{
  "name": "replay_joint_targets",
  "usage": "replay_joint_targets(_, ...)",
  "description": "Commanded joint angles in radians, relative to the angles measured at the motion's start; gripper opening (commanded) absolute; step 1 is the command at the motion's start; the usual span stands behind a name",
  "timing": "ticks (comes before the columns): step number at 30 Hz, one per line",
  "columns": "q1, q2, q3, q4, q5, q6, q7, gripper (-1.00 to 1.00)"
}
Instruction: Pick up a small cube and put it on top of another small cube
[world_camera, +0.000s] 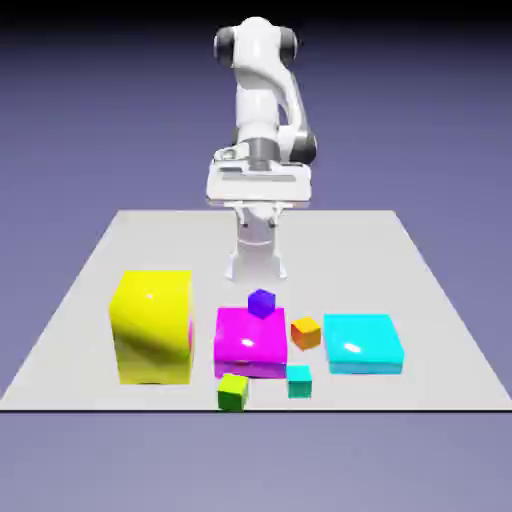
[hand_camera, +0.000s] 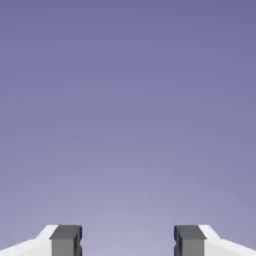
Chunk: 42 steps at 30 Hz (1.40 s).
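Near the table's front edge: we see a small green cube (world_camera: 233, 391) and a small teal cube (world_camera: 299, 380)
Small purple cube (world_camera: 262, 302): atop the magenta block (world_camera: 248, 345)
Small orange cube (world_camera: 305, 332): between magenta block and cyan block (world_camera: 363, 344)
Fingers (hand_camera: 65, 240): spread, pinching nothing
Gripper (hand_camera: 127, 241): we see only backdrop ahead

Four small cubes (world_camera: 262, 302) (three big blocks (world_camera: 152, 326)).

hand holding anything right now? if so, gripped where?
Nothing is held. The hand is open, with only plain backdrop between its fingertips, and it sits raised behind the cubes on the table.
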<state>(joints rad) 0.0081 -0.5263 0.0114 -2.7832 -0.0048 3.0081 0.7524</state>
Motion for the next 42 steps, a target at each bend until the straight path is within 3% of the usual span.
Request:
replay_joint_targets(1,-0.003,0.036,0.009,0.022,-0.004,-0.024,0.009,0.0)
replay_joint_targets(25,-0.08,0.903,0.235,0.552,-0.098,-0.596,0.234,0.0)
replay_joint_targets(31,-0.047,1.053,0.192,0.551,-0.148,-0.446,0.268,0.0)
replay_joint_targets(32,-0.047,1.053,0.192,0.551,-0.148,-0.446,0.268,-1.0)
replay_joint_targets(37,-0.079,0.908,0.234,0.552,-0.1,-0.591,0.236,-1.0)
replay_joint_targets(42,-0.216,0.839,0.081,0.648,0.068,-0.729,0.419,-1.0)
